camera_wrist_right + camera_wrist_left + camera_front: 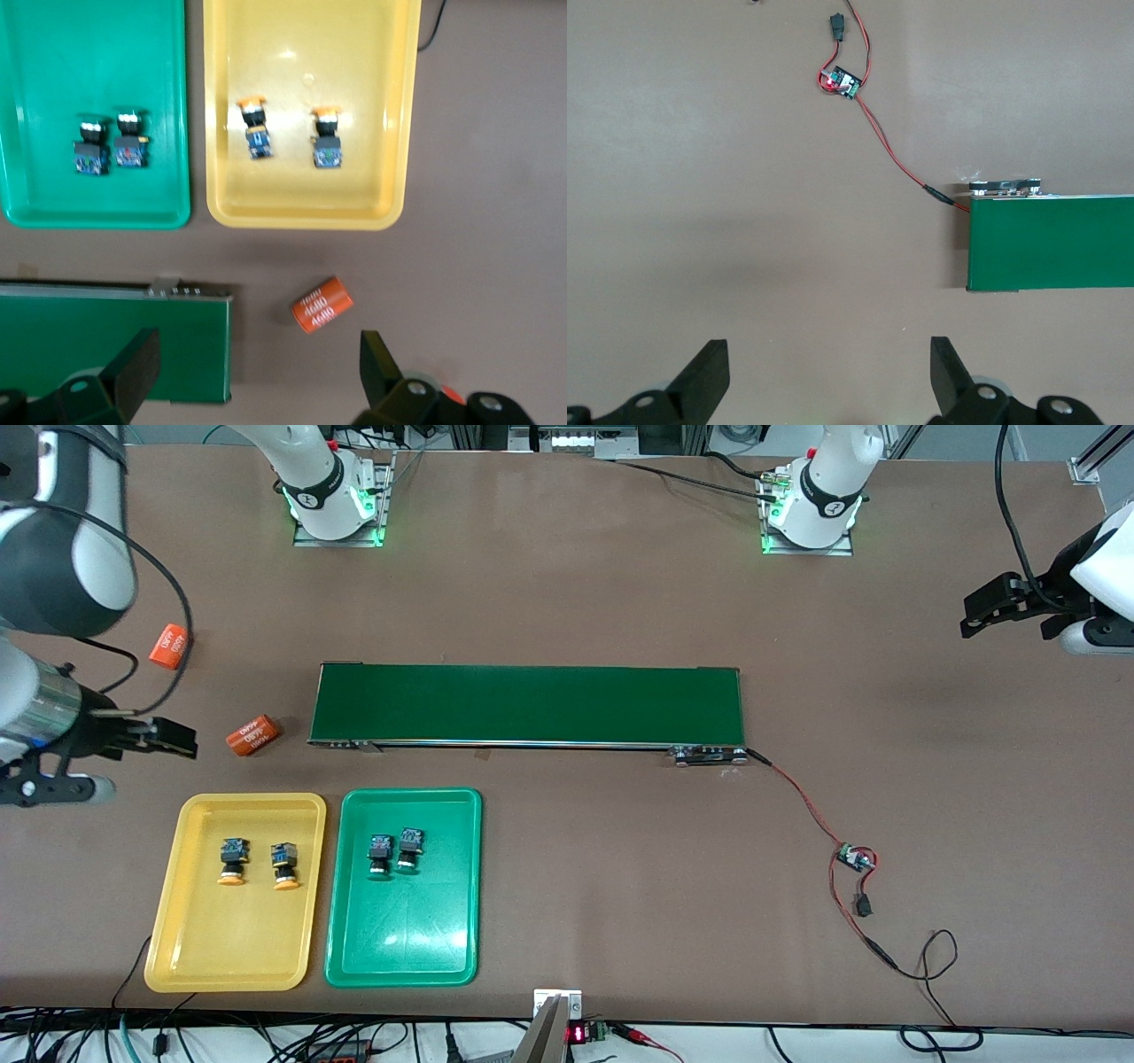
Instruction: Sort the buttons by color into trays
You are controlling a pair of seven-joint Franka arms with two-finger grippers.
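Sorting looks done: both yellow-capped buttons (232, 863) lie in the yellow tray (168, 921), both green-capped buttons (380, 856) in the green tray (403, 957), each pair side by side toward the conveyor belt (528, 704) end of its tray.

You have both claws released and empty. The right gripper (182, 740) hangs over bare table beside an orange cylinder (253, 736) (not a button, so rightly left out). The left gripper (979, 611) waits over the table at its own end.

The right wrist view shows cap colours most plainly; only the left wrist view shows the small circuit board (841, 82) close up.
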